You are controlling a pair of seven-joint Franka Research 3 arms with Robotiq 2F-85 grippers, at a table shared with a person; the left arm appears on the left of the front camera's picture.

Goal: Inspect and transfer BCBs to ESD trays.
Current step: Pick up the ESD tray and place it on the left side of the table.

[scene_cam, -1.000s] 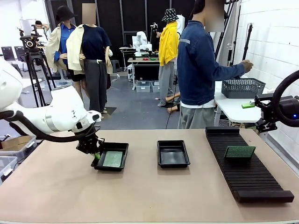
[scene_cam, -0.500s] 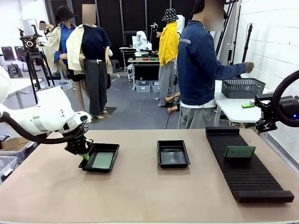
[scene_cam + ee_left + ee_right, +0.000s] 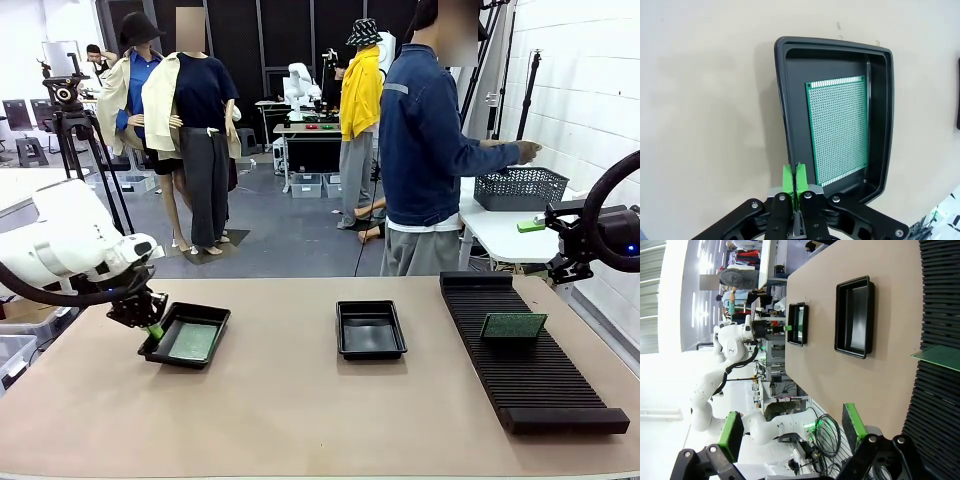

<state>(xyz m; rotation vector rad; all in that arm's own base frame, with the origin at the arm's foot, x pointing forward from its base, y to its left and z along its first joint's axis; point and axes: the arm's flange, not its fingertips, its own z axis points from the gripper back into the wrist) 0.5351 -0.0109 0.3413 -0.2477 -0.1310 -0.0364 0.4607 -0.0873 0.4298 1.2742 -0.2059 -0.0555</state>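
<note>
Left wrist view: left gripper jaws are closed, green pads pinching the near long wall of the held tray close to one corner. One board lies flat inside, its long axis parallel to the tray's and running straight away from the fingers, just beside the pinch point but not touched. Front view puts this tray at the robot's left end of the table. The empty tray sits mid-table, well apart. The second board rests on the rack at the far right, long edge along the ribs. The right gripper hangs with jaws wide open, holding nothing. My read: that board is the right arm's pick, since it's nearer, and the empty tray lies between rack and left arm.
</note>
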